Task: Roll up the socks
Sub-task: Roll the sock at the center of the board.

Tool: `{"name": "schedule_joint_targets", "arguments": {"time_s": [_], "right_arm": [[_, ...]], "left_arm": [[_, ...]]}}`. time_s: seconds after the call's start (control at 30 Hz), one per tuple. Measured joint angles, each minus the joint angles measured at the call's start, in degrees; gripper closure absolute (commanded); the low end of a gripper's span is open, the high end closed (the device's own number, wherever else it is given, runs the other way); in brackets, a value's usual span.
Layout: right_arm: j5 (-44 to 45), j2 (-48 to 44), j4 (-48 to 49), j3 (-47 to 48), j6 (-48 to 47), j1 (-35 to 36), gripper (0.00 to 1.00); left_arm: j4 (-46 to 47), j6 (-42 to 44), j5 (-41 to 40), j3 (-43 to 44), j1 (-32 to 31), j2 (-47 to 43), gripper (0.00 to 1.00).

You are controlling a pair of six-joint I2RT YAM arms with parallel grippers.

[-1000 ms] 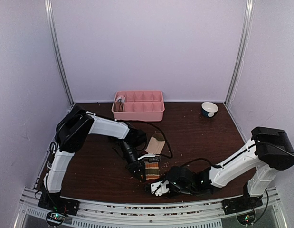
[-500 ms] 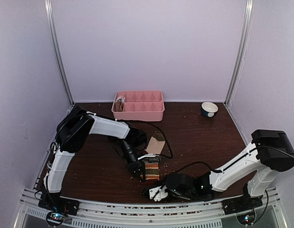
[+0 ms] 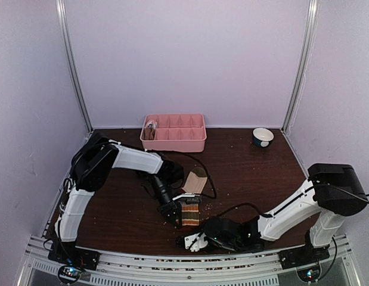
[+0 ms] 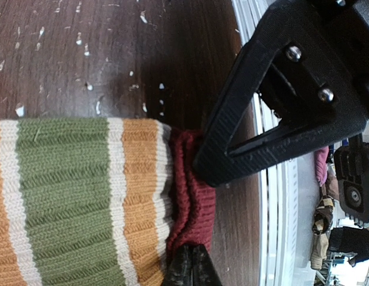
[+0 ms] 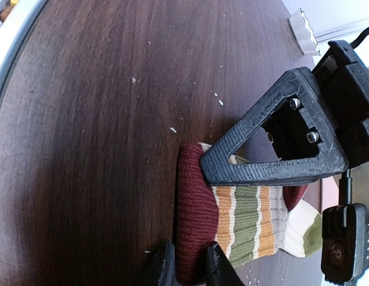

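The red-green-cream striped sock (image 3: 190, 213) lies near the table's front edge, folded, with its maroon end toward the rail. In the left wrist view, the maroon end (image 4: 193, 196) is bunched between my left gripper's (image 4: 193, 215) two fingers. My left gripper (image 3: 175, 215) is at the sock's left side, shut on it. My right gripper (image 3: 195, 237) reaches in from the near side. In its view, the maroon end (image 5: 196, 208) bulges between the right gripper's (image 5: 196, 215) fingers, which are shut on it. Other socks are not clearly in view.
A pink compartment tray (image 3: 173, 142) stands at the back with something in its left end. A small bowl (image 3: 263, 137) sits at the back right. A tan flat piece (image 3: 195, 182) and a black cable (image 3: 209, 186) lie behind the sock. The metal rail (image 3: 172, 259) runs just in front.
My right gripper has slid a little to the left and toward the near rail. The left arm and the sock have hardly moved.
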Motion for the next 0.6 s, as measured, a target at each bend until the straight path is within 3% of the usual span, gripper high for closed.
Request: {"name": "schedule_joint_targets", "arguments": {"time_s": [0.27,0.37,0.5,0.6], "right_arm": [[-0.94,0.39,0.02,0.02,0.7,-1.09,1.0],[-1.53,0.37,-0.31,0.2,1.38,-1.46,1.0],[-3.76,0.37,-2.49,1.6,3.48,-2.67,1.0],[-6.88,0.37,-4.98,3.19,5.86,-4.13,1.0]], "left_arm": [[-0.74,0.0,-0.09,0.55,0.02,0.28,0.97],[-1.07,0.0,-0.24,0.74,0.02,0.37,0.94],[-2.38,0.15,-0.39,1.38,0.11,0.55,0.83],[-3.37,0.37,-0.04,1.55,0.31,0.52,0.66]]}}
